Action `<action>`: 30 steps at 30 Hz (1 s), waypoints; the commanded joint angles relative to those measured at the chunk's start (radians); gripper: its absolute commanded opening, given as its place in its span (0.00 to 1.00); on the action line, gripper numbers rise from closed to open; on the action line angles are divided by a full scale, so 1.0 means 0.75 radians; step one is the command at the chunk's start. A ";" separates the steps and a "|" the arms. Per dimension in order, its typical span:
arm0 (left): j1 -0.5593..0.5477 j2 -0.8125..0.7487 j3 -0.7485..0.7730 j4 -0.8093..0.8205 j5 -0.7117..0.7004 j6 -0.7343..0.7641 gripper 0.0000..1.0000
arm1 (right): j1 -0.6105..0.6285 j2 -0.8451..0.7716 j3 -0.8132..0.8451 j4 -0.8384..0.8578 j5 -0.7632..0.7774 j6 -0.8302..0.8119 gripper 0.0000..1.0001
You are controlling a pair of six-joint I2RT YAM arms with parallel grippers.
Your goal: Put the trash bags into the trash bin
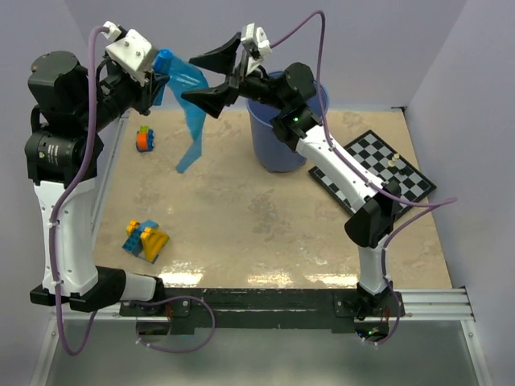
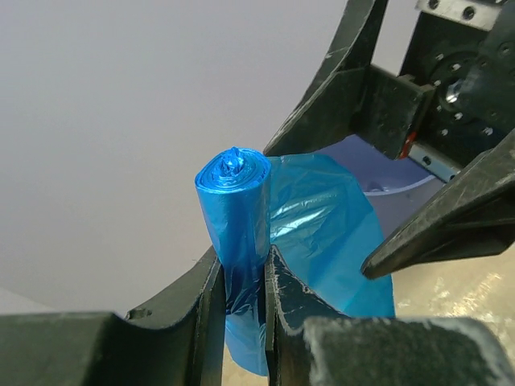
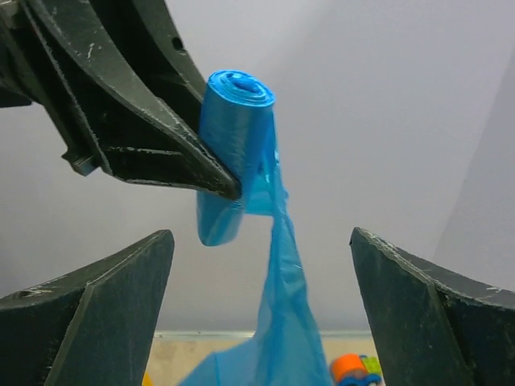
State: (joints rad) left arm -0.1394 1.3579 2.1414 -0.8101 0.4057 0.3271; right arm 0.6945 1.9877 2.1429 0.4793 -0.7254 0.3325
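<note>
Clamped between left gripper fingers: tight roll of trash bags, raised above back-left of table. Loose sheet trailing off the roll, hanging down. Right gripper spread wide either side of that sheet, gripping nothing. In top view: trash bin standing back-centre beside chessboard, apart from the roll, inside hidden by right arm; toy blocks front-left. Only in wrist views: roll's coiled end.
</note>
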 commanded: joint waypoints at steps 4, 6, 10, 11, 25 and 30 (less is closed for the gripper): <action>0.008 0.057 0.243 -0.215 0.144 -0.039 0.00 | 0.037 0.107 0.076 0.312 -0.098 0.229 0.85; 0.008 0.053 0.252 -0.235 0.161 -0.047 0.00 | 0.037 0.141 0.084 0.414 -0.113 0.297 0.77; 0.008 0.049 0.250 -0.294 0.193 -0.037 0.00 | 0.037 0.191 0.072 0.680 -0.158 0.477 0.66; 0.008 0.045 0.250 -0.309 0.205 -0.031 0.00 | 0.037 0.199 0.072 0.721 -0.160 0.514 0.64; 0.010 0.045 0.241 -0.335 0.253 -0.031 0.00 | 0.037 0.236 0.070 0.879 -0.133 0.655 0.45; 0.008 0.055 0.260 -0.335 0.261 -0.035 0.00 | 0.039 0.244 0.065 0.840 -0.117 0.626 0.40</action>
State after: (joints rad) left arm -0.1394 1.4021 2.3001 -1.0725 0.5758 0.3229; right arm 0.7235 2.1841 2.1670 1.1030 -0.8337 0.8120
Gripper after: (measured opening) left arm 0.240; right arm 0.408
